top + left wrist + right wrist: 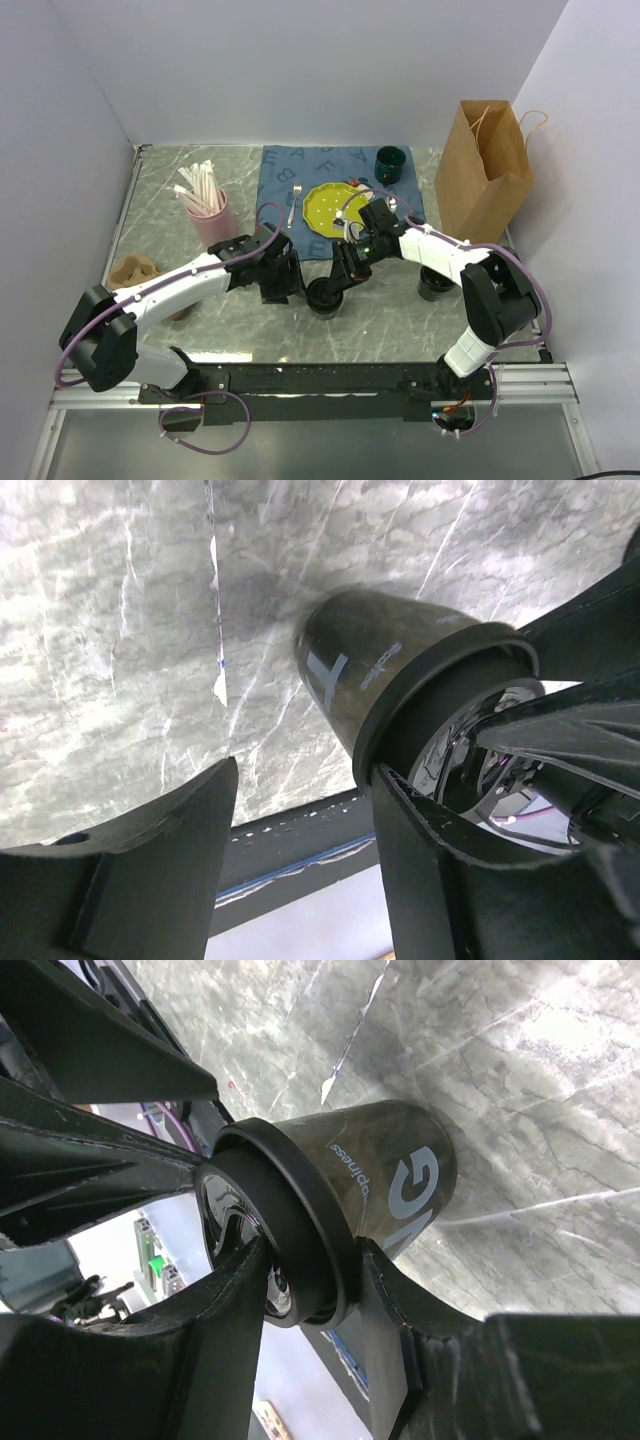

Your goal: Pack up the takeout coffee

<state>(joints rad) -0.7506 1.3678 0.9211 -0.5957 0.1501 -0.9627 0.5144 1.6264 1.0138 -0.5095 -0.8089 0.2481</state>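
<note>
The takeout coffee (328, 297), a black cup with a black lid, is upright on the marble table between both arms. In the right wrist view the cup (400, 1175) shows white lettering. My right gripper (315, 1260) is partly open around the lid's rim, one finger over the top and one under the edge. From above, the right gripper (343, 275) comes at the cup from the back right. My left gripper (290, 280) sits just left of the cup. Its jaws (305, 780) are open with nothing between them, and the cup (370, 670) lies outside its right finger.
A brown paper bag (485, 170) stands at the back right. A dark green mug (390, 163), a yellow plate (330, 205) and a fork (293, 203) lie on a blue mat (285, 175). A pink cup of straws (210, 215) is back left. Another black object (437, 283) sits right.
</note>
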